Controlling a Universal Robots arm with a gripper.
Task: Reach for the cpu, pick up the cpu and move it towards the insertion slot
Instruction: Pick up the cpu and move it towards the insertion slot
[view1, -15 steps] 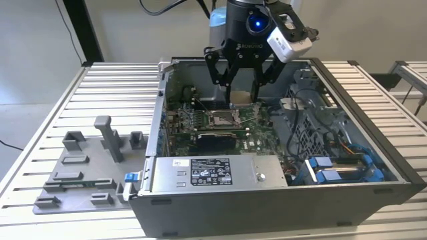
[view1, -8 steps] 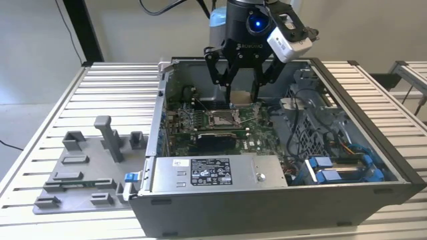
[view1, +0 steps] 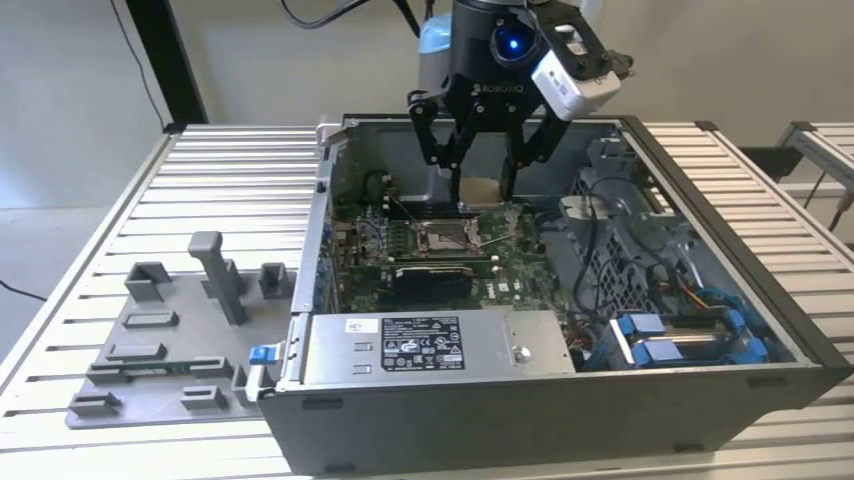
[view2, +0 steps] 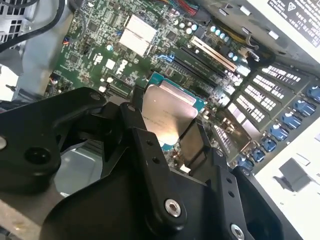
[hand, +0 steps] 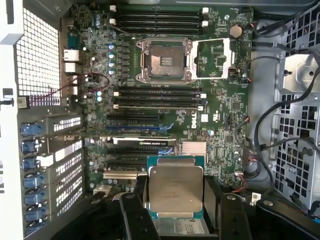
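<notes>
Holding: my gripper (hand: 175, 220) is clenched on the cpu (hand: 176, 189), 1 finger (hand: 136, 215) on each side.
Cpu place: above the motherboard (hand: 220, 125) inside the open computer case (view1: 747, 290), clear of the board.
Insertion slot (hand: 164, 61): open, well apart from the cpu, across the memory slots (hand: 155, 99).
Exterior view: gripper (view1: 483, 190) hangs just behind the insertion slot (view1: 438, 236).

The black two-fingered gripper (view1: 483, 192) hangs inside the open grey metal computer case (view1: 747, 300), above the green motherboard (view1: 441, 245). The flat square silvery cpu (hand: 175, 189) sits between the gripper's fingers (hand: 137, 220), held clear of the board. The square metal-framed insertion slot (view1: 441, 236) lies on the motherboard, apart from the cpu. On the exterior view's left, the grey plastic fixture plate (view1: 160, 350) rests on the slatted aluminium table (view1: 120, 230), beside the case.
</notes>
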